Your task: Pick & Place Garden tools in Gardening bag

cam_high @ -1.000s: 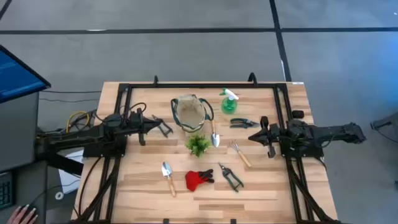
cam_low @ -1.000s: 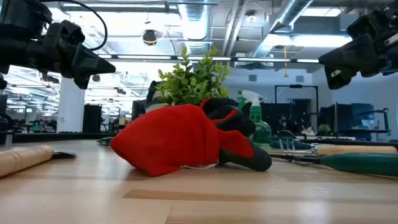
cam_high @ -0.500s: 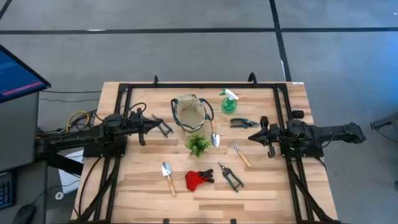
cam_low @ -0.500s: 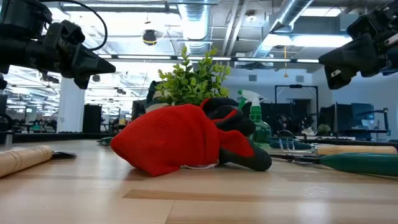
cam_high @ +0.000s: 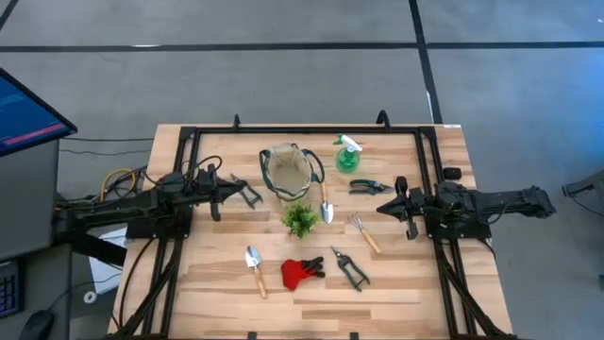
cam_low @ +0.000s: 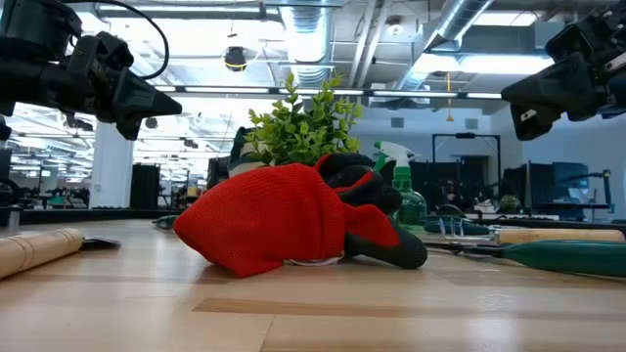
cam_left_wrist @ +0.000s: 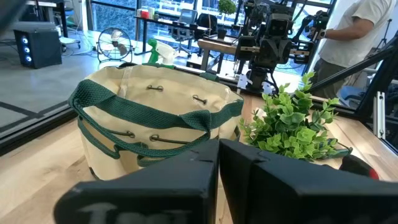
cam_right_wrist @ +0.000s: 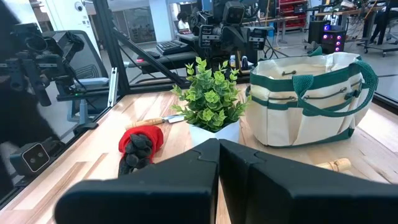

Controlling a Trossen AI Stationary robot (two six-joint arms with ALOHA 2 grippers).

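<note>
1. Beige bag point(cam_high: 288, 171) at table's point(cam_high: 406, 283) back centre; tools loose around it, red gloves point(cam_high: 300, 273) near front.
2. Left gripper point(cam_high: 236, 189) closed, empty, left of bag.
3. Right gripper point(cam_high: 385, 207) closed, empty, right side.

I see a small leafy green plant point(cam_high: 301, 220) mid-table on the wooden tabletop point(cam_high: 396, 283), a blue-lit monitor point(cam_high: 24, 113) off to the side, and a person in a white shirt point(cam_left_wrist: 351, 31) beyond the table
</note>
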